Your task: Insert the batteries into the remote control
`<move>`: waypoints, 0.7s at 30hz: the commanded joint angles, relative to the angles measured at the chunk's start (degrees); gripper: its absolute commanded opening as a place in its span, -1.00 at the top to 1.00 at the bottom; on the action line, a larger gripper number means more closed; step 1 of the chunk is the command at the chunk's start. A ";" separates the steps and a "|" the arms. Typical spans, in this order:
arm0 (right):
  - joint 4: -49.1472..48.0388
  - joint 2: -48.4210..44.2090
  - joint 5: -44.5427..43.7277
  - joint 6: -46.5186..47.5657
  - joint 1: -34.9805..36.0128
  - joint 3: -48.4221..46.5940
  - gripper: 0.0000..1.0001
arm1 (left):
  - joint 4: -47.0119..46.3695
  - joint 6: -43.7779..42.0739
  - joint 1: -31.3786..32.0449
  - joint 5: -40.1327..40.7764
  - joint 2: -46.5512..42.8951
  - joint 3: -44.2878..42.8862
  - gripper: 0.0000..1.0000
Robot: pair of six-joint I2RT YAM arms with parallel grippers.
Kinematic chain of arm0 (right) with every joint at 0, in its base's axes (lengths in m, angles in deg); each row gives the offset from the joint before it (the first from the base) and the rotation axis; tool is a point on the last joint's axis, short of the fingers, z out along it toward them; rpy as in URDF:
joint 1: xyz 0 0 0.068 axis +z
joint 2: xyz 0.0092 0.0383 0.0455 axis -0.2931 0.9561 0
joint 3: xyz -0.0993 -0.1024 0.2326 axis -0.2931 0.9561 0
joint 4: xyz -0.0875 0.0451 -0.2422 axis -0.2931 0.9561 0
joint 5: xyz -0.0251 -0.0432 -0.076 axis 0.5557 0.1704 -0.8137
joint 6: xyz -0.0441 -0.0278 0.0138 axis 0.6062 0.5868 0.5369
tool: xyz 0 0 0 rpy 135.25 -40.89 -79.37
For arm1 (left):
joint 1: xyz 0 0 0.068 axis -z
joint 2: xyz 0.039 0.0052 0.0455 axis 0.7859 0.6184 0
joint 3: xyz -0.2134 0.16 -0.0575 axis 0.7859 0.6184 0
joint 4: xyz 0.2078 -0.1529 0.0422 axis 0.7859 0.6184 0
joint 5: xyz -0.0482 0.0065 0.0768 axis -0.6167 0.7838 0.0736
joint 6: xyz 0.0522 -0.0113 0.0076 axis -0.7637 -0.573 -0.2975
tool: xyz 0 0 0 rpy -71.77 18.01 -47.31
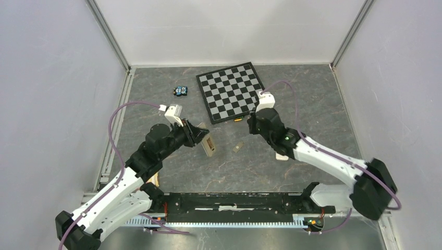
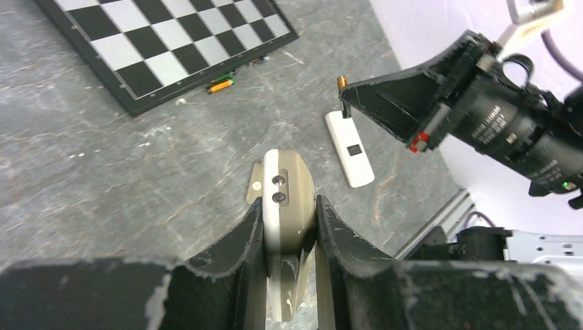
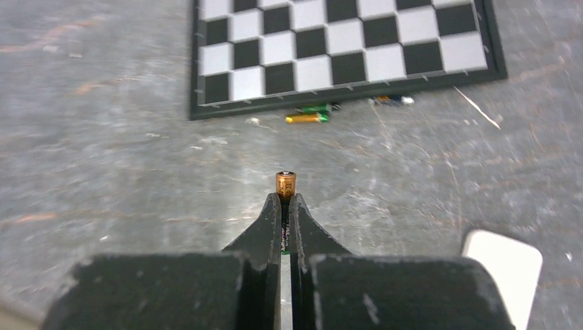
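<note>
I work over a grey marbled table. At twelve o'clock lies a black-and-white chequered board, with a thin gold-and-green battery just beside its near edge. At eleven sits a small blue toy — dead centre a flat tan piece, at four a plain white slab.

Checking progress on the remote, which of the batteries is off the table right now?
The battery pinched between the right gripper's jaws, gold end poking out past them. The other batteries lie flat on the table along the chessboard's edge.

Remote control edge-on in left hand — battery upright beyond
</note>
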 commanded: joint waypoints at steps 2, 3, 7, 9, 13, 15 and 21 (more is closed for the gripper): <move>-16.53 -11.81 15.68 8.01 0.14 6.91 1.00 | -14.00 5.89 -0.15 -6.50 1.38 1.21 0.96; -18.21 -13.32 18.36 7.99 0.24 7.80 1.00 | -15.17 6.48 -0.14 -7.38 1.53 1.51 0.96; -25.68 -17.60 26.35 7.26 1.26 11.07 1.00 | -17.60 9.44 -0.15 -9.35 2.96 1.48 0.96; -28.64 -18.68 29.04 7.44 1.94 11.65 1.00 | -19.05 10.91 -0.15 -10.24 4.05 1.24 0.96; -31.71 -18.95 32.74 8.56 3.62 11.62 1.00 | -19.43 13.68 -0.51 -12.74 7.40 -0.38 0.96; -31.90 -18.89 33.52 9.63 4.25 11.58 1.00 | -19.27 14.99 -1.13 -13.98 8.75 -1.07 0.96; -32.38 -18.15 36.32 12.42 6.09 12.27 1.00 | -20.58 18.89 -3.02 -16.71 9.97 -1.20 0.96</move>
